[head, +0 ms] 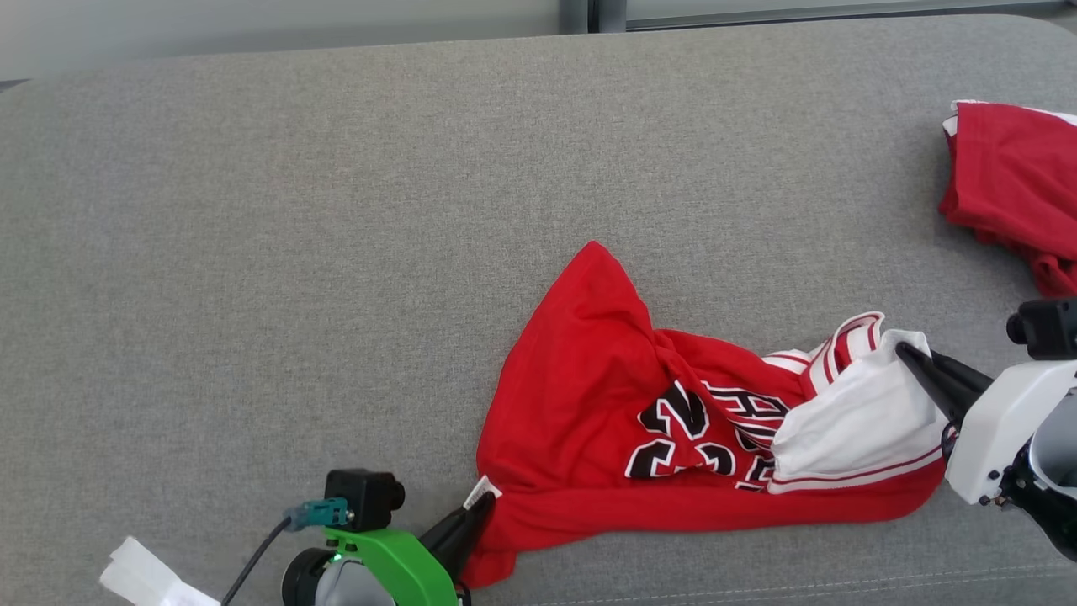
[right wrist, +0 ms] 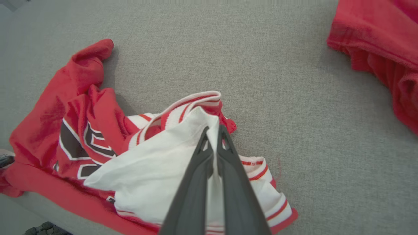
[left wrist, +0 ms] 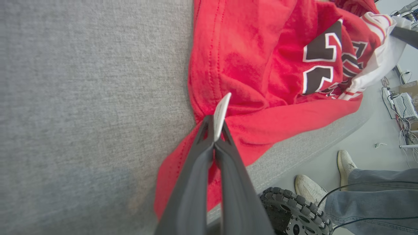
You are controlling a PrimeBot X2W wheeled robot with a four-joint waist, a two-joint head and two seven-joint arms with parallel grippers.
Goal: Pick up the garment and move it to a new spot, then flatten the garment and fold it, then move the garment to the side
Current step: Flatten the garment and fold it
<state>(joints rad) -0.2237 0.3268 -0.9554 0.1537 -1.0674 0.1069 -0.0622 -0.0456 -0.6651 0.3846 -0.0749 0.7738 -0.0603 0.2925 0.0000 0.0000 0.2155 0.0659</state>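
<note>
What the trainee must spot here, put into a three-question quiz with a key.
1. True or false: the left tool is shut on the red jersey at its white tag.
2. What does the right tool pinch? A. the jersey's white fabric B. a blue towel C. nothing at all
3. Fill in: in the head view, the second red garment lies to the jersey's ___.
Key: 1 true; 2 A; 3 right.
</note>
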